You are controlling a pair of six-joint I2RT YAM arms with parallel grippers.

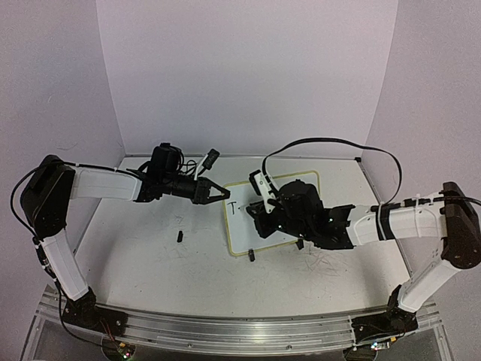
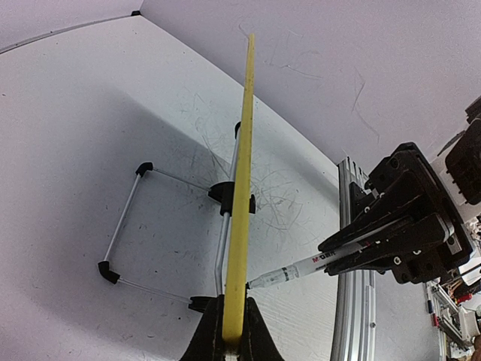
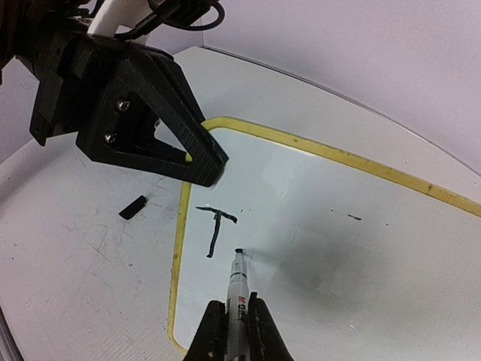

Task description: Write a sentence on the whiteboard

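Scuffed tabletop (image 1: 135, 256); black cap (image 1: 180, 236), perhaps, beside whiteboard (image 1: 242, 229)

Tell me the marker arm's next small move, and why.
Probably start the next letter just right of the T: only that letter is written, the marker in the right gripper sits beside it, and the left gripper clamps the whiteboard.

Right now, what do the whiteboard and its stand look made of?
The whiteboard: smooth, slightly glossy white face, probably coated; yellow rim looks plastic. Its stand: thin shiny rods, likely metal, with black plastic-looking caps.
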